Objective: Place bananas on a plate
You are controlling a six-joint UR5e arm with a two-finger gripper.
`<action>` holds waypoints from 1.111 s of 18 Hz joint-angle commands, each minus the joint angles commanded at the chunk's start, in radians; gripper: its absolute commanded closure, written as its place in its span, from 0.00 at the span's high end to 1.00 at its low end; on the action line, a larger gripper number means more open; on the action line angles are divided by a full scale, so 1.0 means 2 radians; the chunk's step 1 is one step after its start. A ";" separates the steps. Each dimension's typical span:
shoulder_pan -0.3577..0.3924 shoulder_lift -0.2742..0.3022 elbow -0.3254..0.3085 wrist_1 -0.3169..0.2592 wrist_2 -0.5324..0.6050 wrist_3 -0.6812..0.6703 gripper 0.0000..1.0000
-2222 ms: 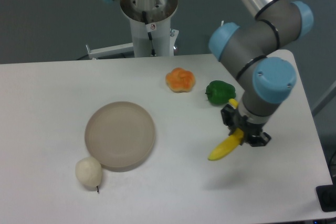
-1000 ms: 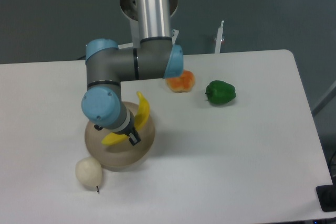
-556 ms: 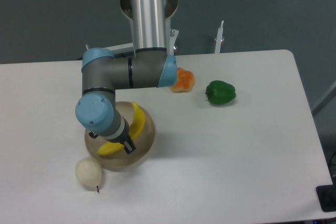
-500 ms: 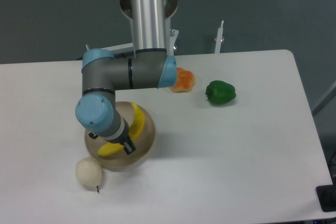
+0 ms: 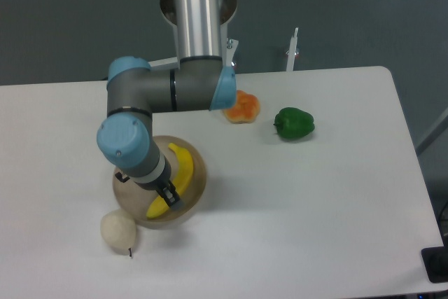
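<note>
The yellow banana lies on the round beige-grey plate at the left of the table, its lower end under my wrist. My gripper points down over the plate's front half, right at the banana. Most of the fingers are hidden by the wrist; a dark fingertip shows against the banana. The banana has turned relative to the gripper and looks as if it rests on the plate, so the jaws appear open.
A small white pear-like fruit sits just in front and left of the plate. An orange lumpy fruit and a green pepper lie at the back right. The arm's base column stands behind the plate.
The arm carried the banana from the right side to over the plate and lowered it. Since half a second ago the wrist has risen slightly and the banana has turned and settled on the plate.
</note>
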 joint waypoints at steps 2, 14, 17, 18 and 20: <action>0.038 0.019 -0.001 -0.001 -0.002 0.008 1.00; 0.226 -0.028 0.097 -0.041 -0.039 0.147 1.00; 0.242 -0.064 0.133 -0.048 -0.044 0.166 1.00; 0.242 -0.078 0.143 -0.048 -0.044 0.167 1.00; 0.245 -0.090 0.146 -0.044 -0.043 0.189 1.00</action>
